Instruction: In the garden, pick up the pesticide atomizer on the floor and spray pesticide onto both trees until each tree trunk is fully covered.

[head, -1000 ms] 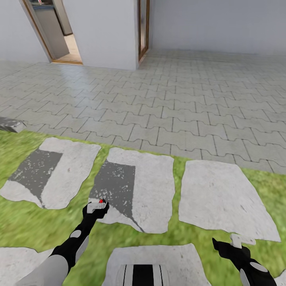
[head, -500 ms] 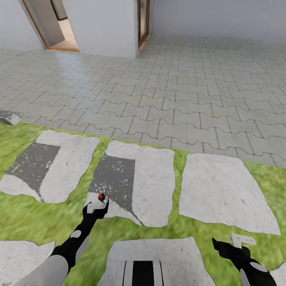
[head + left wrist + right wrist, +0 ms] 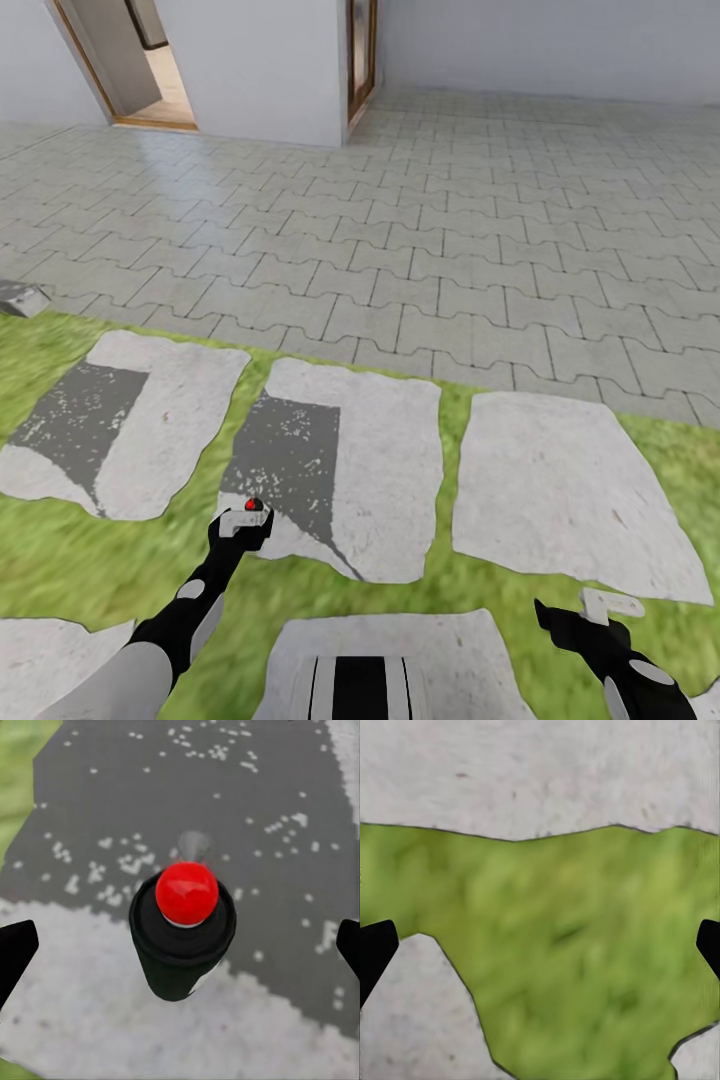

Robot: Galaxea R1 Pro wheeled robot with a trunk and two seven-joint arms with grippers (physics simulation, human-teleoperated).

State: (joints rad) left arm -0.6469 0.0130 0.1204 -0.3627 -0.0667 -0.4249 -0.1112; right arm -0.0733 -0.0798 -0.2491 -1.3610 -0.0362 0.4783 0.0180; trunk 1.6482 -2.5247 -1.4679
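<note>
Red-tipped and dark, the pesticide atomizer (image 3: 182, 930) stands below the left gripper (image 3: 243, 521), on a stepping stone (image 3: 345, 470) set in the grass (image 3: 90, 560). The jaws do not pinch it, since the fingertips look set wide of it. The right gripper (image 3: 600, 610) hangs near, jaws spread and empty. Pickup is not done yet; next the left gripper must go down and close on the atomizer.

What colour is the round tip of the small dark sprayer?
Bright red; the small dark sprayer's round tip shows best in the left wrist view.
</note>
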